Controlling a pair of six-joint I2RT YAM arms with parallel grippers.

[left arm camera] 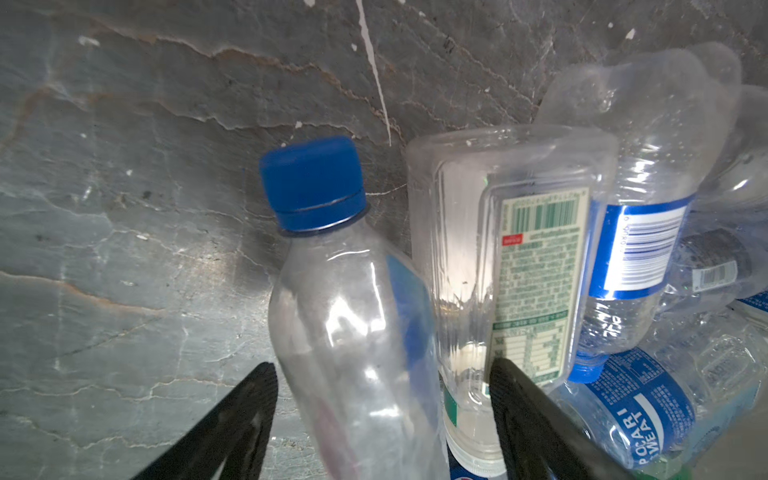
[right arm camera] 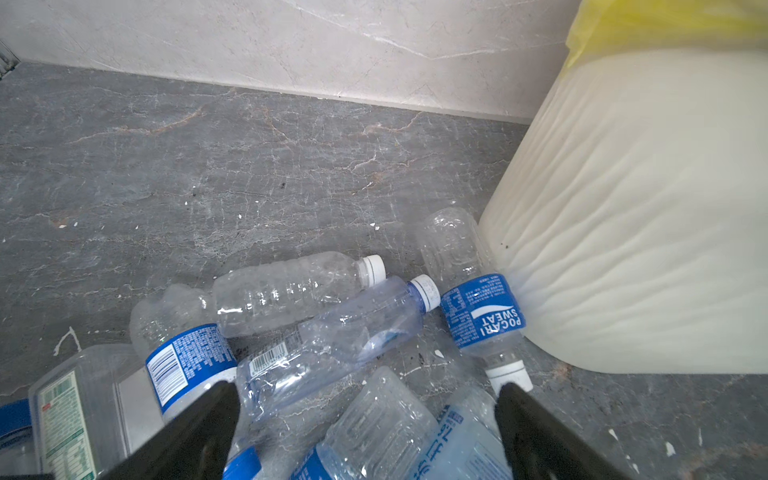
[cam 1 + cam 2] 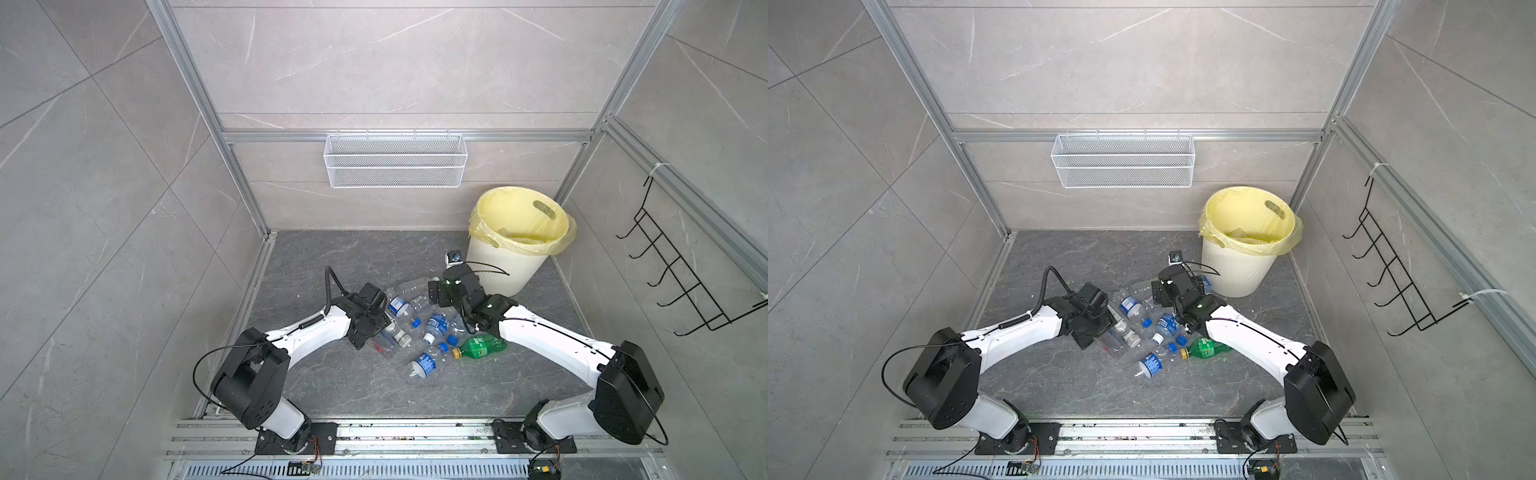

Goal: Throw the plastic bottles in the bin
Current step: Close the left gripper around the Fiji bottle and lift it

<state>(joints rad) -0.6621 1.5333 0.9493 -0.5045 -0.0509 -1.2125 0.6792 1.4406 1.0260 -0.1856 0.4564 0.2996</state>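
Two black fingers of the left end effector [image 1: 382,365] stand apart, straddling a clear plastic bottle with a blue cap [image 1: 353,332]. It is released, not clenched. Pad contact is hard to confirm, and the finger bases are cut off at the frame edge. One finger overlaps a square-sided clear bottle with a green-printed label [image 1: 478,249] lying just beside.

The right end effector [image 2: 369,385] is fully spread, grasping nothing, low over the heap. Its fingers hide parts of a clear bottle with a blue barcode label [image 2: 183,357] and of the bottles under it. Just beyond lie a ribbed clear bottle with a white cap [image 2: 291,291] and a blue-tinted bottle with a white cap [image 2: 353,336], touching. A blue-labelled Pocari Sweat bottle [image 2: 478,307] rests against the wall of the round cream-white ribbed plastic bin [image 2: 644,208], whose top is cut off in this view.

In a top view the plastic bottles [image 3: 419,328] lie heaped on the dark grey stone tabletop [image 3: 332,386] between the arms, near the bin. The right arm covers part of the heap and overlaps one end of a green plastic bottle with a yellow cap [image 3: 482,347]. The left wrist hides most of the straddled bottle.

The bin stands in the back right corner, lined with a pale yellow bag [image 3: 519,216]. Something clear lies inside, too dim to identify. A white wire mesh basket [image 3: 395,160] hangs on the back wall and a black wire hook rack [image 3: 685,270] on the right wall, both well apart from the heap.
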